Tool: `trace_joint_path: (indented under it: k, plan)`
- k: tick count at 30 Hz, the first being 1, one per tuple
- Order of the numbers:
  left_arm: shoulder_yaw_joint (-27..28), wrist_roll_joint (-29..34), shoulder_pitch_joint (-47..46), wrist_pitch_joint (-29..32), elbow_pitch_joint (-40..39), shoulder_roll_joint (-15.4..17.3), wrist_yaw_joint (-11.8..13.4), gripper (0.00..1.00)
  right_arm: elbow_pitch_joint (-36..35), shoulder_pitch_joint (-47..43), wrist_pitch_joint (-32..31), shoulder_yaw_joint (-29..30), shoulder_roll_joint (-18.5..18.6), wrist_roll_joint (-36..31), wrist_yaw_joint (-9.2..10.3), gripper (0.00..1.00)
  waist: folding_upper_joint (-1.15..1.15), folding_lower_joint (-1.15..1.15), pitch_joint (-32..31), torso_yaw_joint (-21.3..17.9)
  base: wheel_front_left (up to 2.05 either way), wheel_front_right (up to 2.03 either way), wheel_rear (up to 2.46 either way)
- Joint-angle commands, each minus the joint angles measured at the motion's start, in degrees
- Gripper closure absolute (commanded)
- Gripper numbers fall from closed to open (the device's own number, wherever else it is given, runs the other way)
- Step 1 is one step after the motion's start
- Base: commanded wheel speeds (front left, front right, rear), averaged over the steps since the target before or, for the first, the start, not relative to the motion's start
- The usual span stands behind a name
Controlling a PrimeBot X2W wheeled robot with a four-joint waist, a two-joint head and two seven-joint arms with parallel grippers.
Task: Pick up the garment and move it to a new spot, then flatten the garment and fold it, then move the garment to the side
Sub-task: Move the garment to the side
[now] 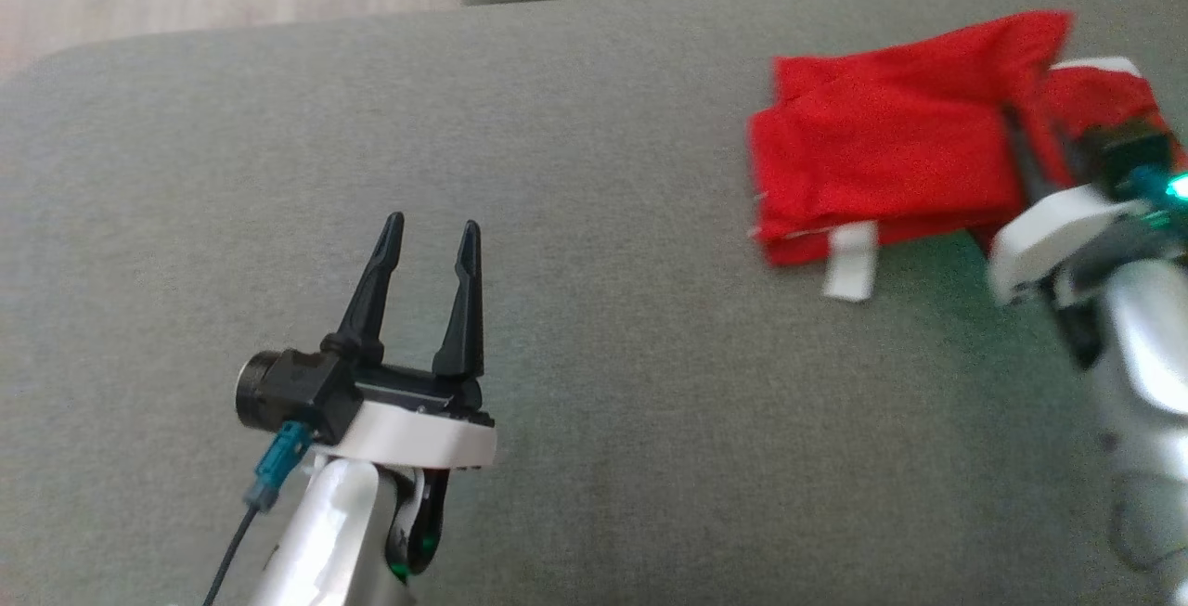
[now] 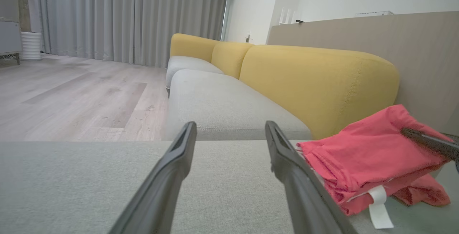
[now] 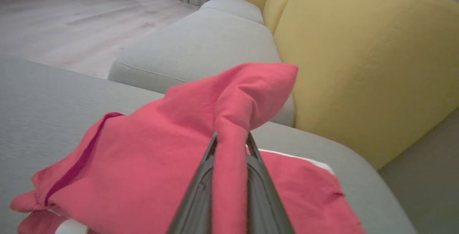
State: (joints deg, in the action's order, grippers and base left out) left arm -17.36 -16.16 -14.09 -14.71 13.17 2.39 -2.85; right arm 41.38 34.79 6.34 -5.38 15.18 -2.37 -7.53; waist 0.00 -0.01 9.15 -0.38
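Red garment [image 1: 882,151] lay folded on the grey sofa seat cushion [image 1: 594,123], toward my right side, near the yellow backrest [image 3: 358,65]. My right gripper [image 3: 232,144] was clenched on a raised fold of it. The cloth was pinched between both fingers and stood up in a peak above the rest of the pile. The head view was blurred around that arm.

My left gripper [image 1: 432,224] was released, fingers spread, above bare cushion. It was well apart from the garment, which lay off to its right.

A white tag [image 1: 852,260] stuck out from the garment's near edge onto the cushion. Any print on it was too blurred to read in the head and left wrist views.
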Motion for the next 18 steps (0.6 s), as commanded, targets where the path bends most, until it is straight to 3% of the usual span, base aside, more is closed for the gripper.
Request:
trace_joint_path:
  k: [1,3,4,12,18]
  plan:
    - [1.81,0.35,-1.88,-0.29,-1.92,0.49,0.18,0.0,-2.24,2.79,-0.1,-1.01,0.69,-0.38,0.04,1.0,0.0,0.01,1.09,-1.02,0.0,0.0,0.0]
    - [1.88,0.59,-2.56,-0.29,-1.84,0.49,-0.13,0.0,-4.78,3.41,-3.1,-1.49,5.45,-0.03,0.04,1.0,0.0,0.01,2.42,-1.77,0.0,0.0,0.0]
    - [1.88,0.59,-2.56,-0.29,-1.84,0.49,-0.13,0.0,-4.78,3.41,-3.1,-1.49,5.45,-0.03,0.04,1.0,0.0,0.01,2.42,-1.77,0.0,0.0,0.0]
    - [2.28,1.08,-4.28,-0.29,-1.69,0.49,-1.02,0.0,-7.36,3.97,-9.67,-0.28,16.31,-0.88,0.04,1.0,0.0,0.01,5.24,-1.48,0.0,0.0,0.0]
    - [2.94,1.29,-4.85,-0.29,-1.51,0.49,-1.48,0.0,-6.0,3.58,-11.83,0.66,19.61,-1.63,0.04,1.0,0.0,0.01,6.32,-0.36,0.0,0.0,0.0]
